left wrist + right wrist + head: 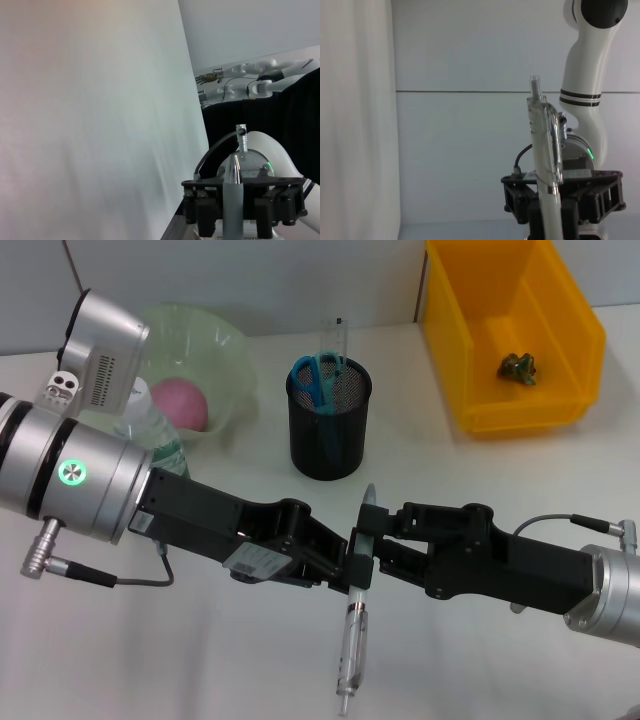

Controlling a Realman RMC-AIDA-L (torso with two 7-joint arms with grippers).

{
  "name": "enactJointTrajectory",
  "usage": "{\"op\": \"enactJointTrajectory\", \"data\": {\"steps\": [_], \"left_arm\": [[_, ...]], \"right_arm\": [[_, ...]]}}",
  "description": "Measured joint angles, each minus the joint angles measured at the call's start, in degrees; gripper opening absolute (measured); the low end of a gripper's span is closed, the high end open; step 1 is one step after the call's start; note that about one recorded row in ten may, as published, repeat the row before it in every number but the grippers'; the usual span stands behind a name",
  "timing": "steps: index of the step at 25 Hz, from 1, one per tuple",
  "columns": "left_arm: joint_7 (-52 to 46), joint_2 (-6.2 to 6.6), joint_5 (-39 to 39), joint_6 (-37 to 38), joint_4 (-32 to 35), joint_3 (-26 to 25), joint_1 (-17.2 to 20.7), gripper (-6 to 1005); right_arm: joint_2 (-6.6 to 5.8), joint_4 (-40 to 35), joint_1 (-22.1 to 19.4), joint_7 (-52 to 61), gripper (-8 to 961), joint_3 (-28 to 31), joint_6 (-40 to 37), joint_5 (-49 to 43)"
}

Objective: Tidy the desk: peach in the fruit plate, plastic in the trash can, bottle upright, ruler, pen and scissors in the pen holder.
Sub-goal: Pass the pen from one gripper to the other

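Note:
The pen (356, 625) is held nearly level over the white desk (480, 470), in front of the black mesh pen holder (330, 435). My left gripper (352, 565) is shut on its middle. My right gripper (378, 530) meets it from the other side, its fingers open around the grey part. The left wrist view shows the pen (232, 185) inside that right gripper (233, 205). The scissors (318, 380) and the ruler (336, 340) stand in the holder. The peach (180, 403) lies in the fruit plate (225, 340). The bottle (150, 435) stands behind my left arm. The plastic (520, 367) lies in the trash can (565, 310).
The two forearms cross the middle of the desk from either side. The pen holder stands just behind where the grippers meet, with the yellow bin at the back right and the green bowl at the back left.

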Motion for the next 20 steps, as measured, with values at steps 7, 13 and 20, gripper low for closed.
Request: {"op": "enactJointTrajectory", "data": {"steps": [7, 13, 20], "left_arm": [[-0.03, 0.05, 0.0, 0.0, -0.34, -0.11, 0.0, 185], [-0.02, 0.1, -0.03, 0.12, -0.48, -0.17, -0.01, 187], [0.09, 0.1, -0.09, 0.22, -0.47, 0.1, -0.09, 189]], "right_arm": [[0.0, 0.0, 0.12, -1.26, 332, -0.08, -0.38, 0.0], [-0.06, 0.0, 0.14, -1.35, 308, -0.14, -0.4, -0.05], [-0.09, -0.12, 0.14, -1.44, 243, -0.48, -0.45, -0.09]]}}
